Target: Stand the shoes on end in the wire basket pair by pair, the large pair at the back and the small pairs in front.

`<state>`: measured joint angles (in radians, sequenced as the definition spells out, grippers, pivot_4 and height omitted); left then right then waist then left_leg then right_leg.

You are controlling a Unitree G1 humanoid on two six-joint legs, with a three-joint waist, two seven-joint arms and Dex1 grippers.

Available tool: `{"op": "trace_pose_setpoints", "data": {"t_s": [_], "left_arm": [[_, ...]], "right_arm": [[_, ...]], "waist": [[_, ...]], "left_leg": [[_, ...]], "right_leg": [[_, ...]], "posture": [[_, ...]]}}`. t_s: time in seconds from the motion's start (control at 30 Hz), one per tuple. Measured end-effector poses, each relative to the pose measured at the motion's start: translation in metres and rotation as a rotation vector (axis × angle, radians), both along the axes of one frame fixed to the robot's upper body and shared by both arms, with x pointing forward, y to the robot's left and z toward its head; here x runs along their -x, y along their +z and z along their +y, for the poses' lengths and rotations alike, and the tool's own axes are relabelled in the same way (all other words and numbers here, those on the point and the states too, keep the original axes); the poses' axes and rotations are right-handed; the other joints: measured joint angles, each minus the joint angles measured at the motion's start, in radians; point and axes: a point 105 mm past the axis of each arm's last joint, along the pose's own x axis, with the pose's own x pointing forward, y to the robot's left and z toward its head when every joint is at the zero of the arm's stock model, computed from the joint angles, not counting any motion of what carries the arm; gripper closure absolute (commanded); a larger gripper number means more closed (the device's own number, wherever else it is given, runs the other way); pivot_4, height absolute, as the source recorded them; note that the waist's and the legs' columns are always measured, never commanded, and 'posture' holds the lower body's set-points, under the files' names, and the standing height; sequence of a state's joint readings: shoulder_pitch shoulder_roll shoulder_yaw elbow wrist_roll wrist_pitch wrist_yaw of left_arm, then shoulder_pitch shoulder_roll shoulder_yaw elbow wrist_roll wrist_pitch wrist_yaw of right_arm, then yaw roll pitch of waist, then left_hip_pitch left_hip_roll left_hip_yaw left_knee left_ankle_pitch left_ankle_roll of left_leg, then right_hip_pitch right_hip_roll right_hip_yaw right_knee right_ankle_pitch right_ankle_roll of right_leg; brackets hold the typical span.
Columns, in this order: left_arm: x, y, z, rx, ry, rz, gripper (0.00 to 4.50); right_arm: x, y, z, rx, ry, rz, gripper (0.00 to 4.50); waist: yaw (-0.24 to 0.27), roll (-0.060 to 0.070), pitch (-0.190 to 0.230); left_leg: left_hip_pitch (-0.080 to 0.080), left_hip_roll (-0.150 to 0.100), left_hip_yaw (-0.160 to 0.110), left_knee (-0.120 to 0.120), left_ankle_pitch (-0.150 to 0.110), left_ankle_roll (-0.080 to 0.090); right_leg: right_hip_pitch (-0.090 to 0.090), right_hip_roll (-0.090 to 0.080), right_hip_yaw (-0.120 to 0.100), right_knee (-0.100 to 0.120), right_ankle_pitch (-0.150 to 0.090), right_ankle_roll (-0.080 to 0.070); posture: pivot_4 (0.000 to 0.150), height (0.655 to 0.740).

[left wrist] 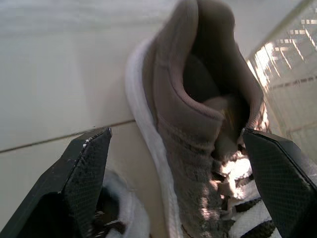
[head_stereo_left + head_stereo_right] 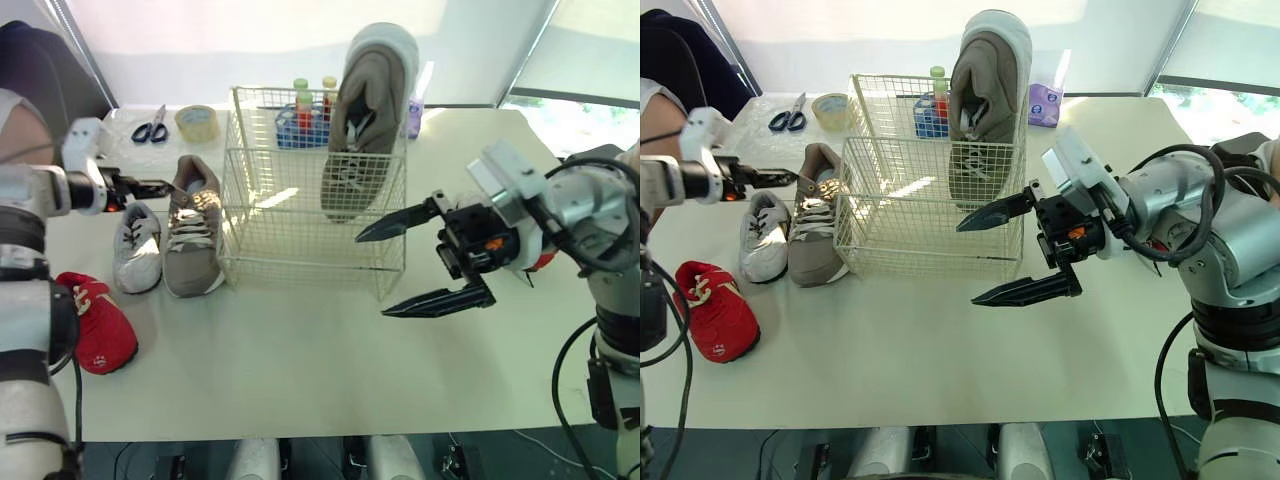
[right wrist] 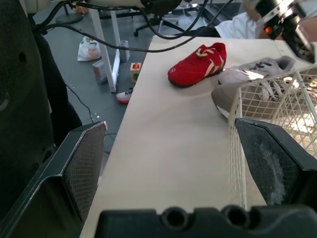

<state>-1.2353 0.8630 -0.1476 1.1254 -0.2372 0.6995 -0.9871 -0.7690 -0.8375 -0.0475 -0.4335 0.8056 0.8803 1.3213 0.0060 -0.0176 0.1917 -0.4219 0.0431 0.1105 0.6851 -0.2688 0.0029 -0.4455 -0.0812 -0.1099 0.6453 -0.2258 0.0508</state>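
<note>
- The wire basket point(image 2: 270, 215) sits mid-table with one large taupe shoe point(image 2: 368, 110) standing on end in its back right corner, leaning against the wire. The back is where the task wants the big pair.
- Its mate, the lying taupe shoe point(image 2: 192, 235), rests flat on the table point(image 2: 300, 360) just beside the basket's left wall, heel pointing away from the robot. The back row is only half filled.
- The left gripper point(image 2: 158, 187) is at that heel. In the left wrist view its fingers point(image 1: 86, 168) are spread wide, one on each side of the heel collar, with nothing pinched yet. This looks like a line-up for a heel grasp — a sensible hold, I judge, because lifting by the heel lets the shoe hang toe down, ready to stand on end.
- A small white shoe point(image 2: 137, 250) lies touching the taupe one on its outer side, close under the left finger, so closing could catch it.
- A red shoe point(image 2: 98, 322) lies apart, nearer the robot, waiting for the front row.
- The right gripper point(image 2: 371, 277) hovers empty with its jaws wide apart, off the basket's front right corner — probably parked clear of the left arm's path.
</note>
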Motion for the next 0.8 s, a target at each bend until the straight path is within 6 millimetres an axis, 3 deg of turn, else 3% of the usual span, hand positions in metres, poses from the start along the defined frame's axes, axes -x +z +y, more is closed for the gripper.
{"op": "trace_pose_setpoints", "data": {"t_s": [0.17, 0.33, 0.47, 0.67, 0.73, 0.8], "left_arm": [[-0.007, -0.014, -0.010, -0.059, -0.032, 0.029, 0.16], [-0.014, -0.027, -0.020, -0.071, -0.015, 0.042, 2.32], [-0.016, -0.028, -0.017, -0.004, 0.043, 0.027, 4.08], [-0.022, -0.021, -0.014, 0.089, 0.130, -0.032, 4.23], [-0.025, -0.010, -0.011, 0.137, 0.162, -0.096, 4.23], [-0.031, 0.014, -0.007, 0.147, 0.177, -0.216, 4.23]], "right_arm": [[-0.003, 0.002, 0.001, -0.029, -0.052, -0.014, 0.00], [-0.004, 0.004, 0.001, -0.039, -0.066, -0.017, 0.00], [-0.002, 0.008, -0.003, -0.038, -0.080, -0.031, 0.00], [-0.005, 0.010, -0.004, -0.045, -0.106, -0.057, 0.00], [-0.010, 0.013, -0.005, -0.060, -0.129, -0.060, 0.00], [-0.014, 0.019, -0.007, -0.081, -0.157, -0.069, 0.00]], "waist": [[0.002, -0.001, 0.001], [0.005, -0.001, 0.000], [0.007, -0.001, 0.000], [0.005, -0.002, 0.001], [0.005, -0.003, 0.001], [0.004, -0.005, 0.003]], "left_leg": [[0.000, 0.003, -0.001, 0.000, -0.003, 0.005], [0.000, 0.003, -0.001, 0.000, -0.003, 0.005], [0.000, 0.003, -0.002, 0.001, -0.003, 0.005], [0.000, 0.003, -0.003, 0.001, -0.003, 0.005], [-0.001, 0.003, -0.002, 0.001, -0.003, 0.005], [-0.002, 0.003, -0.002, 0.001, -0.003, 0.005]], "right_leg": [[0.000, 0.000, 0.000, 0.001, 0.000, 0.000], [0.000, 0.000, 0.000, 0.001, 0.000, 0.000], [0.000, 0.000, 0.000, 0.002, 0.000, 0.000], [0.000, 0.000, -0.001, 0.002, 0.000, 0.000], [0.000, 0.000, -0.001, 0.002, 0.000, 0.000], [-0.001, 0.000, -0.001, 0.002, 0.000, 0.000]], "posture": [[0.150, 0.7400], [0.150, 0.7400], [0.150, 0.7400], [0.150, 0.7400], [0.150, 0.7400], [0.150, 0.7400]]}}
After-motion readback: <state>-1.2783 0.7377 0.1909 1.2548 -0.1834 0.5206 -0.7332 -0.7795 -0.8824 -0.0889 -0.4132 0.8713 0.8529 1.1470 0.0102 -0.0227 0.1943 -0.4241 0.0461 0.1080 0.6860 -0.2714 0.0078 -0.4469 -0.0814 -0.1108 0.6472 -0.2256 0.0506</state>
